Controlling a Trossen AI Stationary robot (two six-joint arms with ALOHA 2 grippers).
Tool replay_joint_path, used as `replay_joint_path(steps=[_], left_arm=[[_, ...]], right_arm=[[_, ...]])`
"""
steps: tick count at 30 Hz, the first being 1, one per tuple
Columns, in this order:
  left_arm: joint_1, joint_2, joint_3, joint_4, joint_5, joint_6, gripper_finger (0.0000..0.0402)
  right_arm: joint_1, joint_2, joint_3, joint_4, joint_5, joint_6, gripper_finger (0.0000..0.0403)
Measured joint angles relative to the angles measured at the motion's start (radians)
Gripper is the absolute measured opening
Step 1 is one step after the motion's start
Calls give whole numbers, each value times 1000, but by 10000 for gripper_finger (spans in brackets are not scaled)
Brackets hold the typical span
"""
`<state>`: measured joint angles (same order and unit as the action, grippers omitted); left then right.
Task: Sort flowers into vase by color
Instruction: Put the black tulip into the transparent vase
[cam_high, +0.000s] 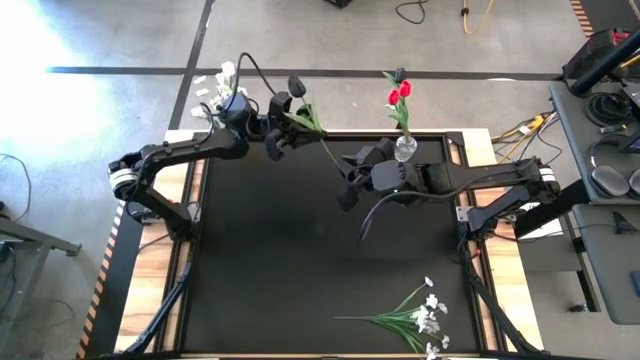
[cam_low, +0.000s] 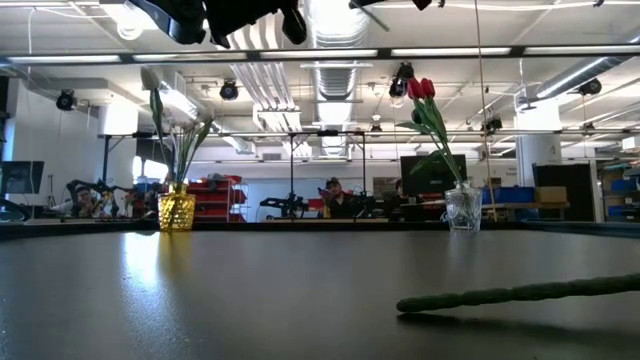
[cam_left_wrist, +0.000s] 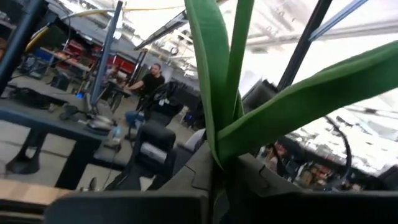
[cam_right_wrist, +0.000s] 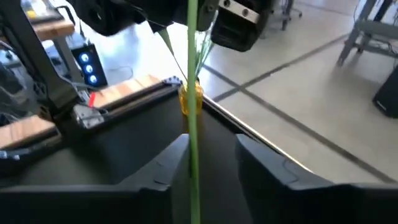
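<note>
A dark flower (cam_high: 297, 87) spans both hands above the tabletop (cam_high: 280, 270): left hand (cam_high: 277, 128) grips its leaves, right hand (cam_high: 352, 180) straddles the stem loosely, likely a handover beside the yellow vase (cam_low: 176, 211).

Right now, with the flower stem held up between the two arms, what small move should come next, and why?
Probably the right gripper should close on the stem. Its fingers stand open on either side of the stem, while the left gripper grips the dark-headed flower nearer its head, so a handover looks ready.
</note>
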<state>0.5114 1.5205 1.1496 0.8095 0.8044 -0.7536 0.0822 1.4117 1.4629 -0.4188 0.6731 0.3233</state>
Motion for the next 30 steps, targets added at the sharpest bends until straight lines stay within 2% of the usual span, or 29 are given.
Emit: replay_joint_path(steps=[4, 9, 14, 18, 22, 25, 30], left_arm=[[0, -10, 1, -100, 22, 95, 2], [0, -30, 1, -226, 28, 223, 2], [-5, -35, 1, -287, 53, 292, 1], [-16, -38, 6, -297, 79, 314, 1], [-27, -38, 48, -382, 98, 379, 0], [-31, -38, 96, -507, 98, 455, 0], [-37, -37, 167, -674, 100, 578, 0]], right_arm=[[0, -12, 69, -120, 4, 58, 157], [-16, -18, 159, -125, -51, 79, 179], [-60, 16, 239, -118, -156, 88, 183], [-107, 70, 300, -115, -296, 89, 183], [-132, 119, 349, -128, -333, 84, 183], [-142, 143, 391, -125, -386, 74, 183], [-142, 180, 462, -154, -394, 22, 182]])
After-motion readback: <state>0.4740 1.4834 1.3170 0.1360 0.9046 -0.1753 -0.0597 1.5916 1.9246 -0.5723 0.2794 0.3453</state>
